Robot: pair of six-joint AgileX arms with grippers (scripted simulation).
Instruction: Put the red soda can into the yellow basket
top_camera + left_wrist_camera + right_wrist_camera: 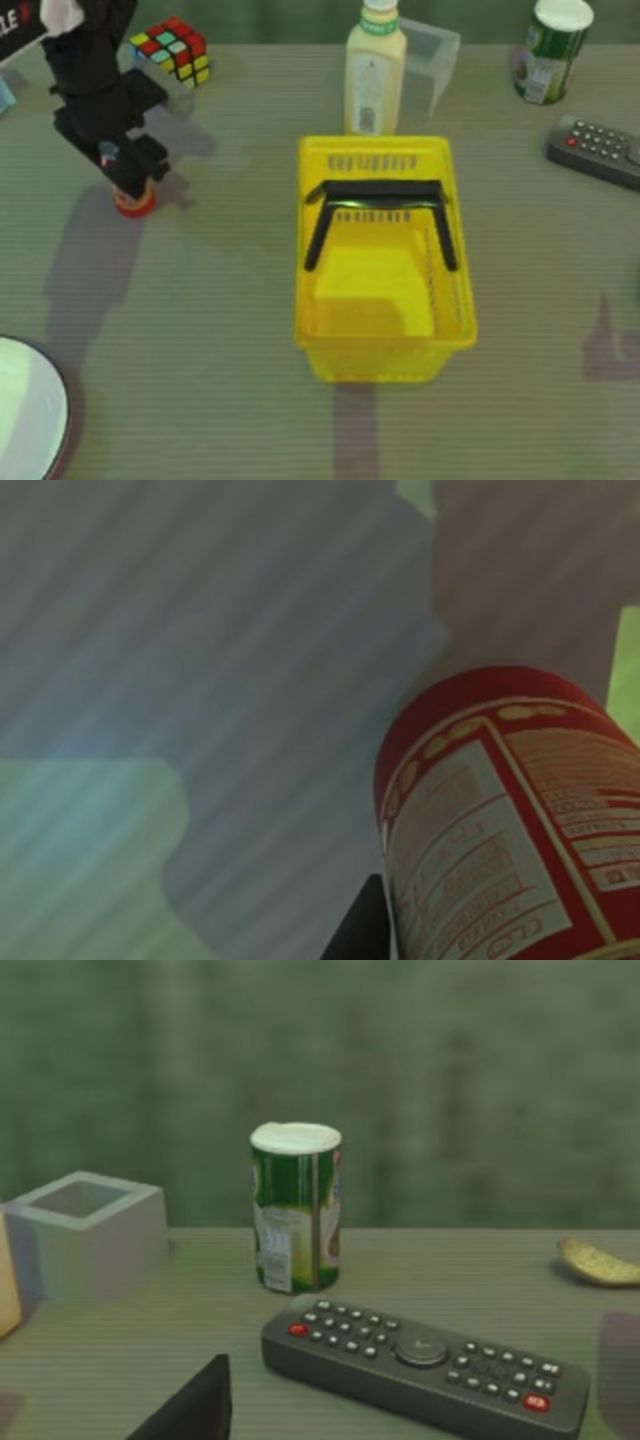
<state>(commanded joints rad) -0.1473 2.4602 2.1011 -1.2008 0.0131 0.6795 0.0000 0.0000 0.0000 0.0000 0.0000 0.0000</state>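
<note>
Yellow basket (385,340) sits centre frame on the table (220,330), handles folded across, while at upper left the left gripper (130,172) is clamped around the upright red soda can (133,203); right gripper out of view.

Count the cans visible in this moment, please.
2. The red soda can stands at the table's left, under the left hand. The green-and-white can stands at the far right, behind the remote. None seems hidden.
</note>
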